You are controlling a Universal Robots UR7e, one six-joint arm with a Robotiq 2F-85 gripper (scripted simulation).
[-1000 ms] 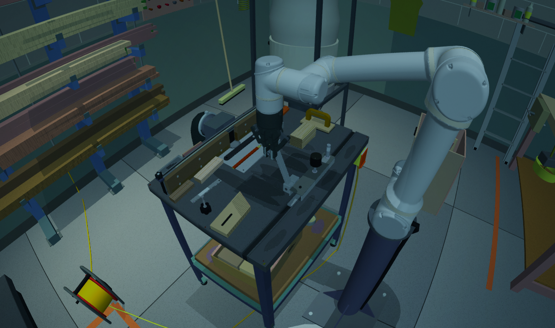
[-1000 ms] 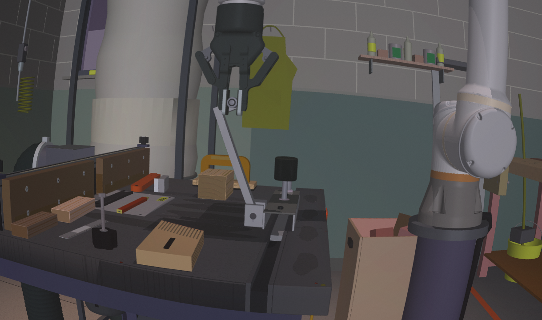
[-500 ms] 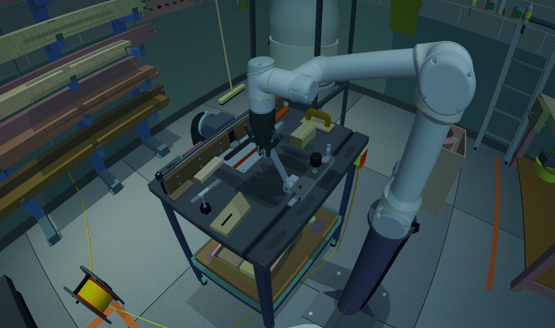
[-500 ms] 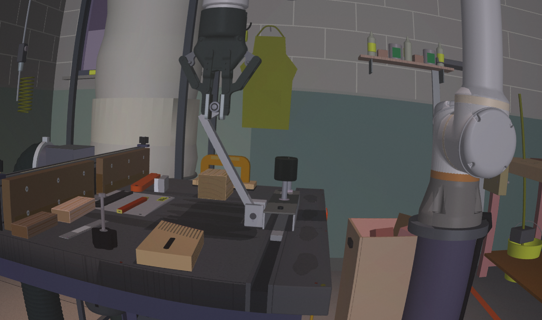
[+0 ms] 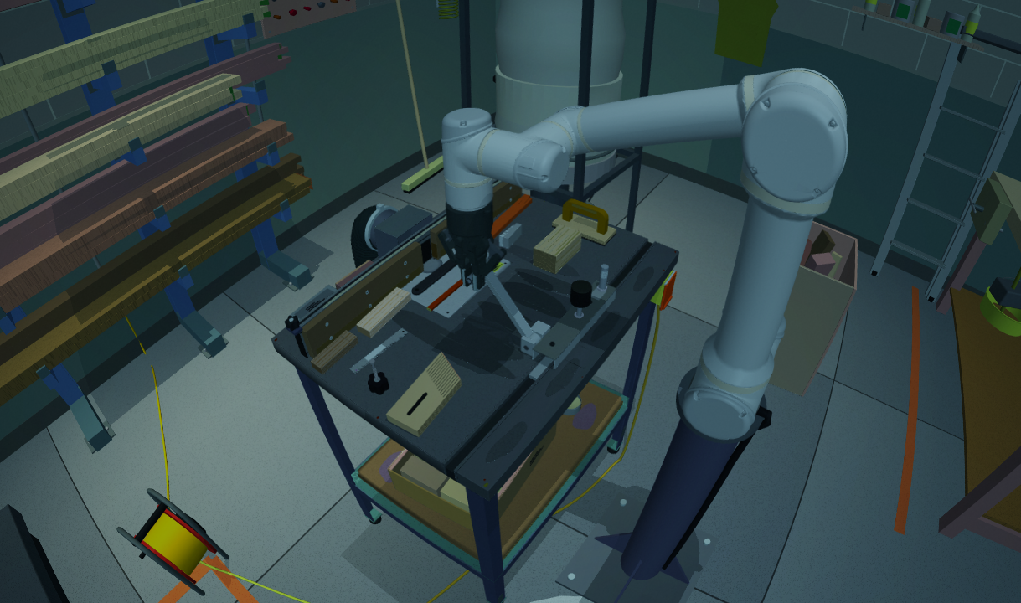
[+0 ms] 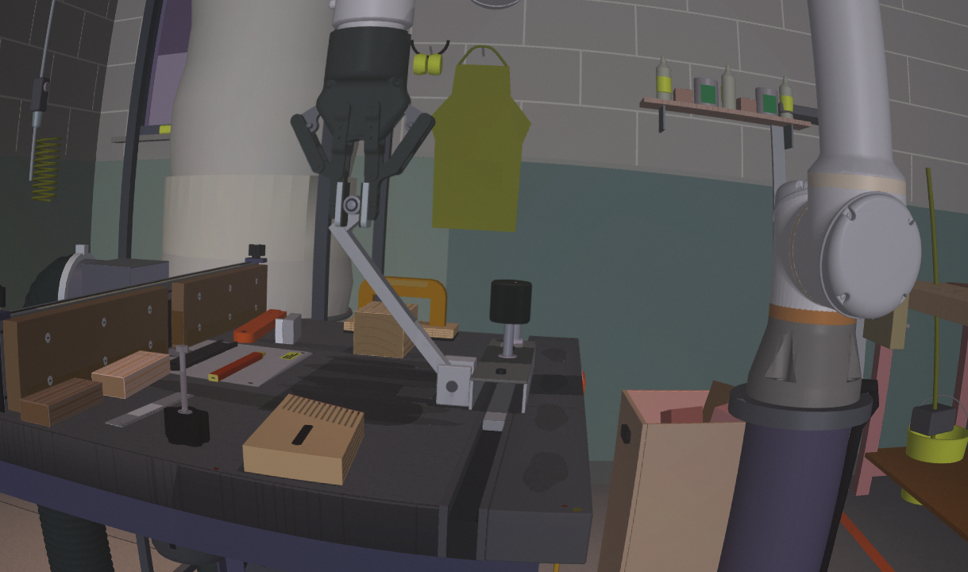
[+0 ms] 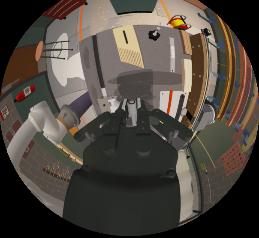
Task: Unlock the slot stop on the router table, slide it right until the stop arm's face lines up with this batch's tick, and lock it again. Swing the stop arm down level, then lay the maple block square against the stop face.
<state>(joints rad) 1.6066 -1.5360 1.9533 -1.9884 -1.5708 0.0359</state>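
Note:
My gripper (image 6: 351, 205) (image 5: 474, 279) (image 7: 131, 104) hangs above the middle of the router table. The grey stop arm (image 6: 391, 302) (image 5: 512, 311) is held by the pin at its free end in the closed fingers, and it slants up and to the left from its hinge block (image 6: 453, 385) (image 5: 535, 337). The hinge block sits on the slot stop's plate (image 6: 503, 371), which rides the slot along the table's right side. The stop's black lock knob (image 6: 510, 302) (image 5: 580, 291) stands upright on that plate. The maple block (image 6: 383, 329) (image 5: 556, 248) rests on the table's far side, in front of an orange-handled push block.
The brown fence (image 6: 128, 321) (image 5: 364, 294) runs along the table's left side with two wood offcuts (image 6: 128, 373) against it. A slotted featherboard (image 6: 304, 438) (image 5: 424, 392) and a small black knob (image 6: 186, 424) lie near the front. A scrap bin (image 6: 668, 469) stands right of the table.

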